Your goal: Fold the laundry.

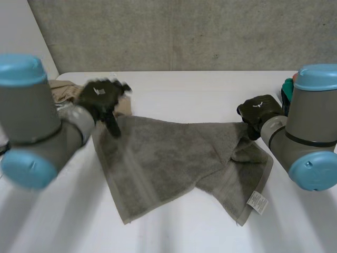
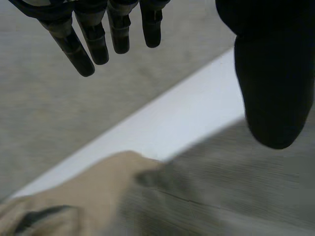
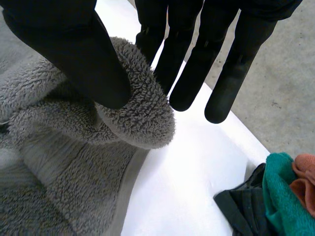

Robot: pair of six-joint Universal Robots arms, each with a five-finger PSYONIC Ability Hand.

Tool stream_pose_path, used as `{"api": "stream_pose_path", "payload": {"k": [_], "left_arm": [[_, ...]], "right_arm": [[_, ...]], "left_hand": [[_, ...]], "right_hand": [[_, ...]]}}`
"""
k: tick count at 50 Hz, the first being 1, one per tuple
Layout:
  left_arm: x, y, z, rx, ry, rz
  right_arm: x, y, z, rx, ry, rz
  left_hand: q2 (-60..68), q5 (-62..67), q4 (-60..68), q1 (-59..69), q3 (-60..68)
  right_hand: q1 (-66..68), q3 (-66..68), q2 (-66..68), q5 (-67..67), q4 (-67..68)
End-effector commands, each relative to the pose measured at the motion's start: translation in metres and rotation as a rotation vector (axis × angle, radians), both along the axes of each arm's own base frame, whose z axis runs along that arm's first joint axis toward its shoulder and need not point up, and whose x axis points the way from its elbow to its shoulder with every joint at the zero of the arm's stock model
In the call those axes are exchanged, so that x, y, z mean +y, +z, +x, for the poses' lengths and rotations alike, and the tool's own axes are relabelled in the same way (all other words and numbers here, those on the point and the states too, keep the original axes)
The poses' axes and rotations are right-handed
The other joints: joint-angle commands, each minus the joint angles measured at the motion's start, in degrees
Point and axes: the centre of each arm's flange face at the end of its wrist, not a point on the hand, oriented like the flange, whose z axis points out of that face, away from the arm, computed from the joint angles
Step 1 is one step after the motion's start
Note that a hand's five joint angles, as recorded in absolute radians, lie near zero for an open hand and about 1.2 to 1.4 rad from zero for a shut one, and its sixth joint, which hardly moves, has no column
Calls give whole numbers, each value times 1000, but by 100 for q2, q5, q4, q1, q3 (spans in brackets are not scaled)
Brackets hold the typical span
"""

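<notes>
A grey-brown towel (image 1: 168, 158) lies spread on the white table (image 1: 200, 89), its right part folded over with a white label (image 1: 257, 202) showing. My left hand (image 1: 102, 97) hovers over the towel's far left corner, open. In the left wrist view its fingers (image 2: 93, 39) are straight and its thumb (image 2: 273, 73) stands apart, holding nothing above the towel (image 2: 236, 187). My right hand (image 1: 258, 112) is at the towel's far right corner. In the right wrist view its thumb (image 3: 74, 54) pinches a fold of towel (image 3: 138, 113) against the fingers (image 3: 187, 64).
A beige cloth (image 1: 66, 90) lies at the far left, touching the towel's corner, and appears under my left hand (image 2: 88, 191). A teal cloth (image 3: 280, 196), an orange one (image 3: 305, 177) and a dark one (image 3: 241, 211) are heaped at the far right edge.
</notes>
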Motion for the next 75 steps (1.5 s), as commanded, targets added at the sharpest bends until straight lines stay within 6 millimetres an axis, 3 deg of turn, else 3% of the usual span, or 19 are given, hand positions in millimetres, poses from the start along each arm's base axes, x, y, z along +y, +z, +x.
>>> {"api": "stream_pose_path", "payload": {"k": [1,4,11,22,29,44,52,55,65,68,72,75], "left_arm": [[102,-35,7,-98,-185,132],[131,-53,8,-125,-238,163],[148,-77,0,-146,-246,111],[138,-107,-2,-228,-162,113],[129,-116,-6,-237,-157,78],[88,-130,-12,-295,-112,-55],[66,-135,-14,-300,-94,-77],[57,-127,-13,-293,-76,-106],[50,-48,-4,-115,-17,-266],[51,-51,-6,-106,-47,-251],[56,-77,-8,-146,-114,-153],[60,-90,-6,-176,-129,-90]], "right_arm": [[5,-8,-8,12,9,36],[8,-11,-11,10,16,48],[11,-17,-13,11,30,59],[14,-22,-19,8,21,67],[17,-26,-20,6,31,61],[22,-30,-20,7,36,59],[22,-29,-22,6,32,56],[22,-27,-22,5,28,50],[14,-5,-35,-13,-8,6],[16,-2,-34,-16,-3,5],[20,-6,-33,-10,12,30],[22,-11,-31,-5,17,45]], "left_hand": [[892,856,909,892,910],[909,873,926,909,927],[909,873,926,909,927],[976,940,993,976,994],[1044,1007,1060,1044,1061],[1884,1848,1901,1884,1902],[3563,3527,3580,3563,3581],[6601,6565,6617,6601,6618],[6610,6573,6626,6610,6627],[6610,6573,6626,6610,6627],[3695,3658,3711,3695,3712],[2645,2608,2661,2645,2662]], "right_hand": [[1578,1192,1283,1388,1134],[1578,1192,1283,1388,1134],[1578,1192,1283,1388,1134],[1578,1192,1283,1388,1134],[1578,1192,1283,1388,1134],[1578,1192,1283,1388,1134],[1578,1192,1283,1388,1134],[1578,1192,1283,1388,1134],[1578,1192,1283,1388,1134],[1578,1192,1283,1388,1134],[1578,1192,1283,1388,1134],[1578,1192,1283,1388,1134]]}}
